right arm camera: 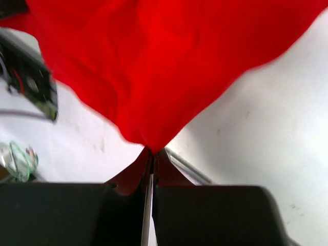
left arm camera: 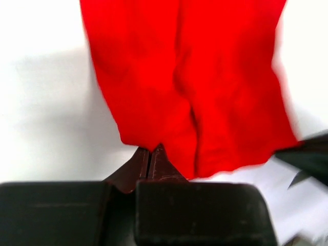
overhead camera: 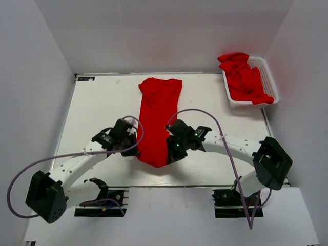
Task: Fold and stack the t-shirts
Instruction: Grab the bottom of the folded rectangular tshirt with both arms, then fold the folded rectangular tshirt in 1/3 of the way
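Observation:
A red t-shirt [overhead camera: 159,115] lies folded lengthwise in a narrow strip down the middle of the table, its near end lifted, short of the front edge. My left gripper [overhead camera: 135,152] is shut on the strip's near left corner, and the cloth [left arm camera: 200,92] spreads away from the pinched fingertips [left arm camera: 149,149]. At the near right corner my right gripper [overhead camera: 170,154] is also shut, with the t-shirt [right arm camera: 154,66] drawn to a point between its tips [right arm camera: 152,151]. More red t-shirts [overhead camera: 246,77] lie bunched in the basket at the back right.
A white plastic lattice basket [overhead camera: 270,77] stands at the table's back right corner. White walls close in the back and both sides. The table's front edge [overhead camera: 205,185] runs just behind the arm bases. Purple cables loop over both arms.

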`<control>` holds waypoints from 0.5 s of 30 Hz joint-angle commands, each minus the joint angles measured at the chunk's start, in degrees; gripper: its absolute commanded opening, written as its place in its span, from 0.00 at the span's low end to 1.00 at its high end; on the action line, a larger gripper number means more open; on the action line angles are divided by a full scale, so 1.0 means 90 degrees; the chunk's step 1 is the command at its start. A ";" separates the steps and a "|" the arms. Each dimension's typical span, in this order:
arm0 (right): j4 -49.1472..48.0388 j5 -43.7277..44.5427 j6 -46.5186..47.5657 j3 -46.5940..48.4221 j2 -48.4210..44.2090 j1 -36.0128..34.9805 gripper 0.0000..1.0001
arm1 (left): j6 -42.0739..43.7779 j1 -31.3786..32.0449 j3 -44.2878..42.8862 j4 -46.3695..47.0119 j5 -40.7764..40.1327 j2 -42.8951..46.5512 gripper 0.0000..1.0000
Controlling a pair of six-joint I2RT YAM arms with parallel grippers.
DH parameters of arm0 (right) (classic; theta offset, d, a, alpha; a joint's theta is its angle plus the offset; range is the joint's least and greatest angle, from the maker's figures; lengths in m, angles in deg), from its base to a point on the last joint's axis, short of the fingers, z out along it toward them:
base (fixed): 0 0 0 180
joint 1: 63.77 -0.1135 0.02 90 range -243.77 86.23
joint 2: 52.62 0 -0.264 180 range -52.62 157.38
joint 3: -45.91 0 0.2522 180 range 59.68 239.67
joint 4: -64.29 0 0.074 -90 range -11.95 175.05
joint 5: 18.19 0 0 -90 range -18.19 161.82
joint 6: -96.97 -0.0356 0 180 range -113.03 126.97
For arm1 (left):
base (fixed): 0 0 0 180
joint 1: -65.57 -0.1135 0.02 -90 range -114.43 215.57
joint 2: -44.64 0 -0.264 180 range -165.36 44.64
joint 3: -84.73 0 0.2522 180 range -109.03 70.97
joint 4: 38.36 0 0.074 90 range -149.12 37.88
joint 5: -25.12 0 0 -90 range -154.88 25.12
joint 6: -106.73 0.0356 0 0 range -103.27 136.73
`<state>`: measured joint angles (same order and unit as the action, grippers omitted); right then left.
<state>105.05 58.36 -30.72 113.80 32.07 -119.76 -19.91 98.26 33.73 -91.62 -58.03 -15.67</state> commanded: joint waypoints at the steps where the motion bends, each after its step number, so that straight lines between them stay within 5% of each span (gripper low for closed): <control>1: 0.0417 0.0615 0.0311 0.0694 0.0336 0.0292 0.00 | -0.0138 -0.0155 -0.1076 -0.0111 -0.0925 -0.0630 0.00; 4: 0.0437 0.0606 0.0535 0.1133 0.0697 0.0741 0.00 | -0.0216 -0.0213 -0.1994 -0.0269 -0.1737 -0.1607 0.00; 15: 0.0701 0.0070 0.1852 0.3407 0.2191 0.2069 0.00 | 0.0359 -0.0829 -0.4300 0.0433 -0.1865 -0.3747 0.00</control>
<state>109.32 61.68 -19.53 139.35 49.90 -102.97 -18.95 92.00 -1.00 -90.68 -72.98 -49.70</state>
